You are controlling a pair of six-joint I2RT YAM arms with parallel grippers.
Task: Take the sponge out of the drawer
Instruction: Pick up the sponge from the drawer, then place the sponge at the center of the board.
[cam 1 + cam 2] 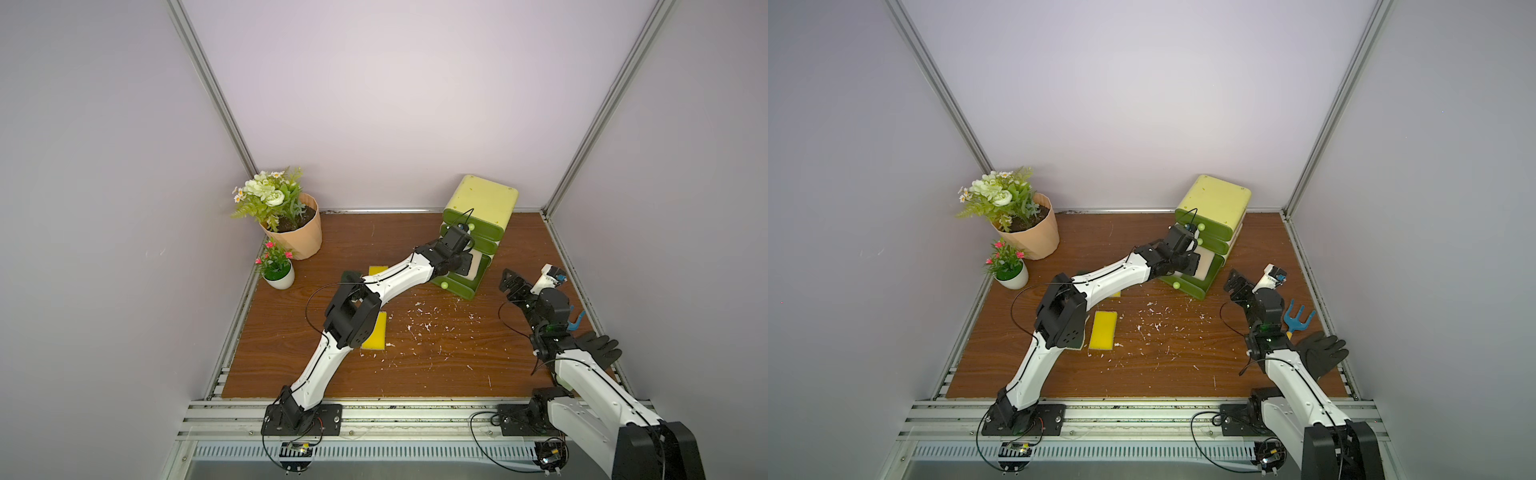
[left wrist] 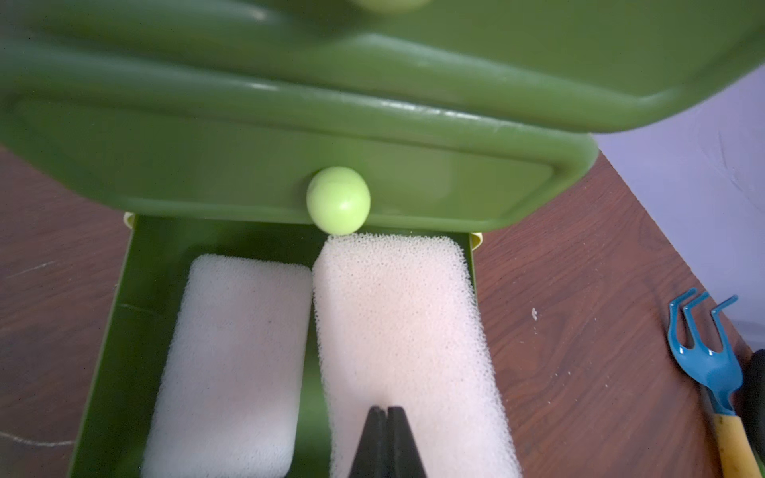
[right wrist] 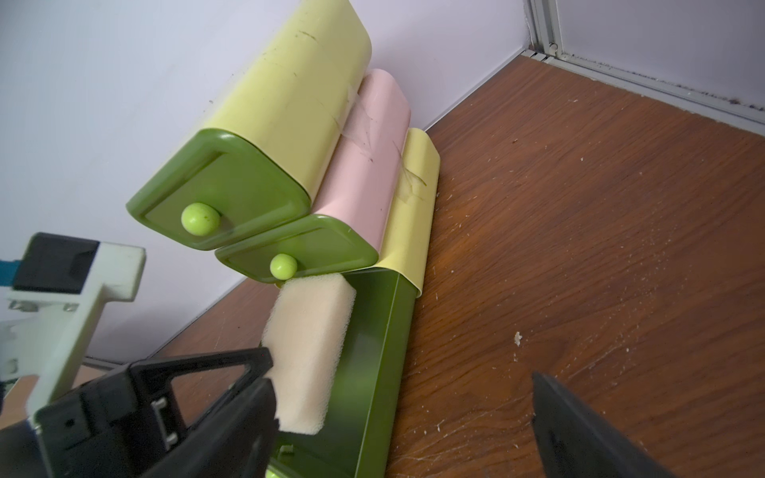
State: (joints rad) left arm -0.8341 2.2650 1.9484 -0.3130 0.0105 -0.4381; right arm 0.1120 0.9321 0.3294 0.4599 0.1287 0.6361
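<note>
1. Three-tier plastic drawer unit (image 1: pixel 482 199), lime-yellow casing with dark green fronts, standing at the back of the brown wood-grain table (image 1: pixel 415 370). The bottom green drawer (image 3: pixel 372 351) is pulled out and the two above it are shut. In both top views the left arm's wrist covers most of the drawer's inside.

2. Pale pink rectangular foam sponge (image 2: pixel 397 323). It lies lengthwise along one side of the open drawer, raised above the rim and tilted (image 3: pixel 310 339). Its far end sits just under the round lime knob (image 2: pixel 338 200) of the middle drawer. Its near end is out of frame in the left wrist view.

3. Left gripper (image 2: pixel 387 413), black. Its fingertips are closed together on the near end of the sponge, with foam showing on both sides of them. From above the pinch cannot be made out.

4. Second pale foam sponge (image 2: pixel 236 364), lower in the drawer and beside the raised one. Its near end is cut off by the frame edge.

5. Right gripper (image 1: pixel 531 279), jaws wide apart and holding nothing. It hangs over the table near the drawer unit, not touching it.

6. Yellow rectangular sponge (image 1: pixel 1103 330) on the table by the left elbow. Another yellow sponge (image 1: pixel 376 271) is mostly hidden under the left forearm.

7. Blue plastic hand rake with a yellow handle (image 1: pixel 1298 316), partly behind the right arm. A black glove (image 1: pixel 1320 353) lies beside it.

8. White crumbs (image 1: pixel 424 320) scattered mid-table, too small to identify.
</note>
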